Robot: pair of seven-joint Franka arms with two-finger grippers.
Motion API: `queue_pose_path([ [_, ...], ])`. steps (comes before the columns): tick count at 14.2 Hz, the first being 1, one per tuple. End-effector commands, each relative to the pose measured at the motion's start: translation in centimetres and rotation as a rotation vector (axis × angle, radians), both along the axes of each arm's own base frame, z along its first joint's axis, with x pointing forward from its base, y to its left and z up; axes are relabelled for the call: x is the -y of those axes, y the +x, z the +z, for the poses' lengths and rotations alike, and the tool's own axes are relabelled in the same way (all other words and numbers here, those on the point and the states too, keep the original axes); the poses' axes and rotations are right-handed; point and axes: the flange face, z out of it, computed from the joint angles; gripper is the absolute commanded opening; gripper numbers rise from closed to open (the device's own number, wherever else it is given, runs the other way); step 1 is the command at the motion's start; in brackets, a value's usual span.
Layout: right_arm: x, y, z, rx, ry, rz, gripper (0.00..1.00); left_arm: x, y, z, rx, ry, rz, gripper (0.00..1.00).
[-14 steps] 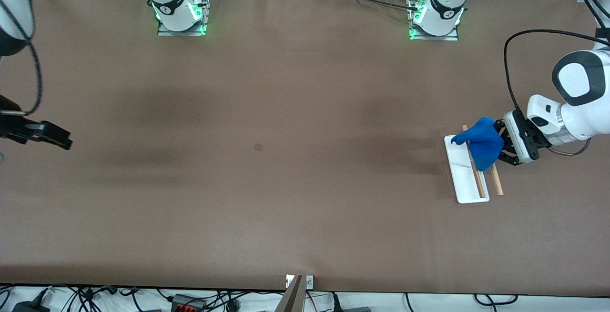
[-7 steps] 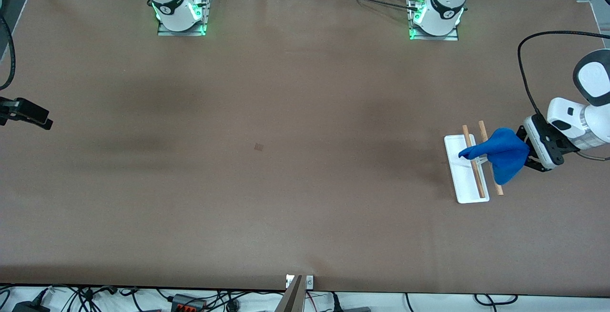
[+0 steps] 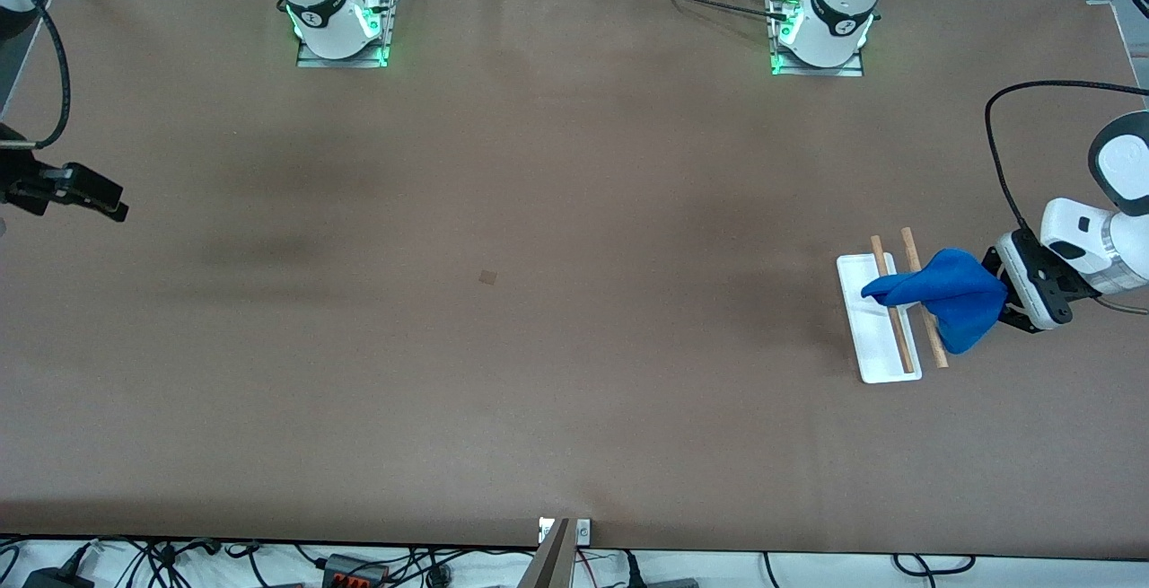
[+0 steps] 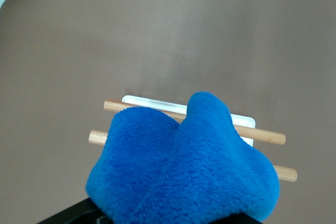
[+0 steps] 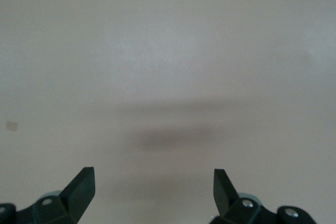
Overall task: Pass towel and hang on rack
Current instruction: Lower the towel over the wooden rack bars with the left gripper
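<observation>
Front view: blue towel [image 3: 951,298] is draping across both wooden rods of the rack [image 3: 878,319], which is standing on the counter [image 3: 539,301] near the edge at the left arm's end. Left gripper [image 3: 1005,296] is grasping the towel beside the rack. Right gripper [image 3: 90,196] is waiting, released and spread wide, over the counter's right-arm edge.

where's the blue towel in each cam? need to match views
Front view: blue towel draped across the rack's rods, at the left arm's end of the table.
Left wrist view: towel fills the foreground, over both rods.
Right wrist view: not in it.
Shared landmark: the rack's white base.
</observation>
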Motion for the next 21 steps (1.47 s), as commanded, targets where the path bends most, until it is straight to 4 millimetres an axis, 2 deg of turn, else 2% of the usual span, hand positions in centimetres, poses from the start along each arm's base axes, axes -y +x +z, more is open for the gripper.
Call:
queue_pose_path([
  [1, 0.2, -2.2, -0.3, 0.014, 0.009, 0.013, 1.00, -1.0, 0.4, 0.1, -0.003, 0.017, 0.011, 0.00],
  [3, 0.6, -2.1, -0.8, 0.014, 0.011, 0.004, 1.00, -1.6, 0.0, -0.7, -0.020, 0.014, 0.027, 0.00],
  [7, 0.5, -1.6, -0.5, 0.032, 0.009, 0.014, 1.00, -2.2, -1.1, -2.9, -0.065, 0.001, 0.049, 0.00],
  [11, 0.4, -1.5, -0.1, 0.038, 0.009, 0.017, 1.00, -1.5, -2.8, -4.6, -0.127, 0.000, 0.090, 0.00],
  [14, 0.3, -1.5, -0.3, 0.034, 0.009, 0.012, 1.00, -0.9, -4.4, -5.4, -0.147, 0.002, 0.133, 0.00],
  [17, 0.3, -1.4, -0.5, 0.029, 0.009, 0.010, 1.00, 0.7, -5.8, -4.6, -0.174, 0.025, 0.203, 0.00],
  [18, 0.2, -1.4, -0.5, 0.029, 0.010, 0.010, 1.00, 1.1, -6.1, -5.0, -0.187, 0.023, 0.211, 0.00],
  [21, 0.1, -1.5, -0.5, 0.025, 0.010, 0.007, 1.00, 1.2, -6.3, -5.5, -0.176, 0.024, 0.223, 0.00],
])
